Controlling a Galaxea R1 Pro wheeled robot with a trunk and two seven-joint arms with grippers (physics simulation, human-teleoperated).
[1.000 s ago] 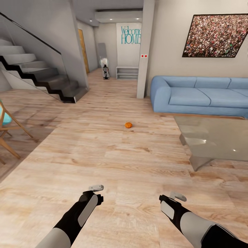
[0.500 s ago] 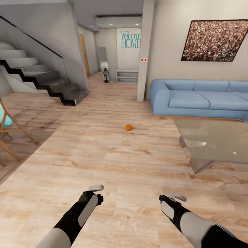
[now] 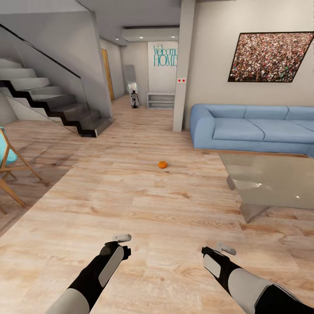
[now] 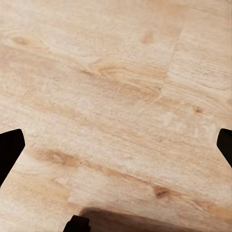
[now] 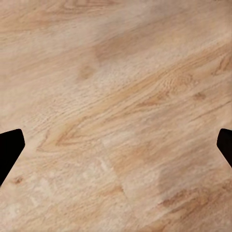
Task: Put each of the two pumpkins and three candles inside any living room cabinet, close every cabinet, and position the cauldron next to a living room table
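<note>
Pumpkin, small, round and orange, sits alone on the wooden floor in the head view, at about twelve o'clock from the robot and well ahead of both arms; it is too small to tell which way its stem points, and being round it has no clear long axis. At two o'clock stands the low table with its glossy grey top, its long axis running across the view, well apart from the pumpkin; behind it a blue sofa lines the wall under a framed picture; at ten o'clock a staircase climbs away, and a wooden chair stands at nine o'clock. The left gripper and right gripper hang low over bare boards, holding nothing.

From the left wrist, the left gripper has its dark fingertips spread wide to the edges, released, over wood grain.

From the right wrist, the right gripper is likewise spread wide; its fingertips frame plain floor.
</note>
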